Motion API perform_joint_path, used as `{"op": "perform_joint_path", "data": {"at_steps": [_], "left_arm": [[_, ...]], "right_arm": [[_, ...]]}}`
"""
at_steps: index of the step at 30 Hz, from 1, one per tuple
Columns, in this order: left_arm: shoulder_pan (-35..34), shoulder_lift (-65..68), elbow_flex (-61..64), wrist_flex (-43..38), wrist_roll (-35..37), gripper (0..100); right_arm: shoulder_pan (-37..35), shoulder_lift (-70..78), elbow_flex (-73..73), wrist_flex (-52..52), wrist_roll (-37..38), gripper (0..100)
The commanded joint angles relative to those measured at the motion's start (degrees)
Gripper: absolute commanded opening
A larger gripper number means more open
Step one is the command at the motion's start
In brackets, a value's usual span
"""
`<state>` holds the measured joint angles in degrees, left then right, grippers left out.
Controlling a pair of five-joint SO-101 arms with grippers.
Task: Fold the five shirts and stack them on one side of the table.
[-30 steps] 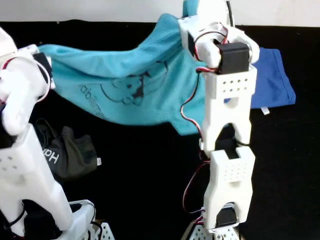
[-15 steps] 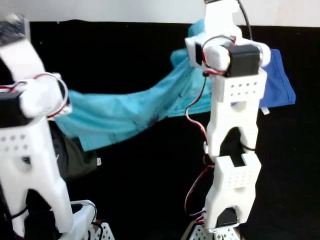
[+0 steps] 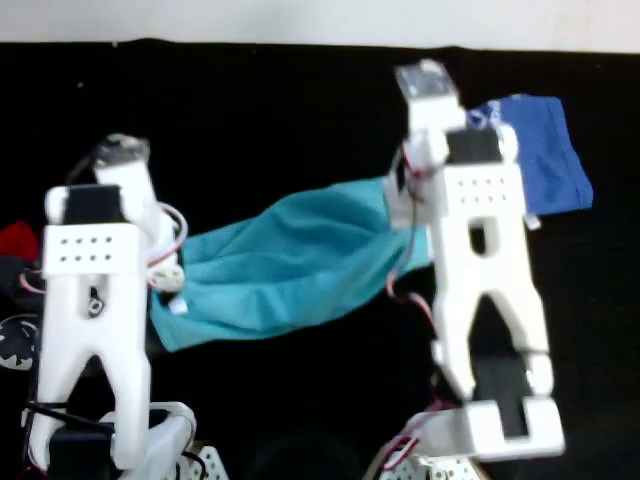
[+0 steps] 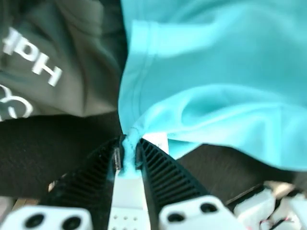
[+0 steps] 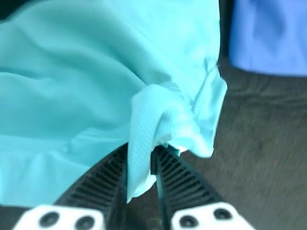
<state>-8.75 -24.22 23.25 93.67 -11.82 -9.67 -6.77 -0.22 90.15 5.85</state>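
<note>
The teal shirt (image 3: 300,265) was stretched in a bunched, sagging band across the middle of the black bench (image 3: 300,400), held at both ends. The left tool (image 4: 128,153) was clenched on a gathered hem corner, just beside a small white label (image 4: 156,140) too blurred to read. The right tool (image 5: 141,167) was pinched tight on a fold at the opposite end of the shirt (image 5: 72,72). Beneath the left end lay a dark shirt (image 4: 53,62) with white lettering across it. A blue shirt (image 3: 540,160) lay at the far right of the bench, just beyond the right arm. A second before, the teal shirt had been spread wide near the far edge with a dark printed design showing. It had since been drawn nearer and narrower, and the design was hidden in the folds.
</note>
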Motion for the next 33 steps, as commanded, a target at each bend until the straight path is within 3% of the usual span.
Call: {"op": "perform_joint_path", "data": {"at_steps": [1,6,10,17,22,26,33], "left_arm": [[2.59,-0.92,3.12,-1.23,0.35,1],[2.77,-0.75,7.69,-5.54,-4.48,1],[2.59,-0.57,10.95,-8.97,-5.63,1],[2.59,-0.57,13.76,-11.16,-5.63,1],[2.51,-0.92,13.58,-10.99,-5.63,1],[2.51,-0.92,13.32,-10.99,-5.63,1],[2.51,-0.92,13.32,-10.73,-5.63,1]], "right_arm": [[3.65,-12.7,23.87,-8.57,3.43,0.6],[6.73,-21.67,44.44,-15.16,12.66,0.6],[6.81,-25.54,50.51,-14.46,17.14,0.9],[6.55,-31.25,44.35,0.31,17.23,17.0],[6.55,-37.41,29.67,7.16,16.79,17.2],[6.46,-35.21,27.74,0.75,14.07,17.3],[6.46,-15.87,32.22,-11.56,12.4,24.9]]}}
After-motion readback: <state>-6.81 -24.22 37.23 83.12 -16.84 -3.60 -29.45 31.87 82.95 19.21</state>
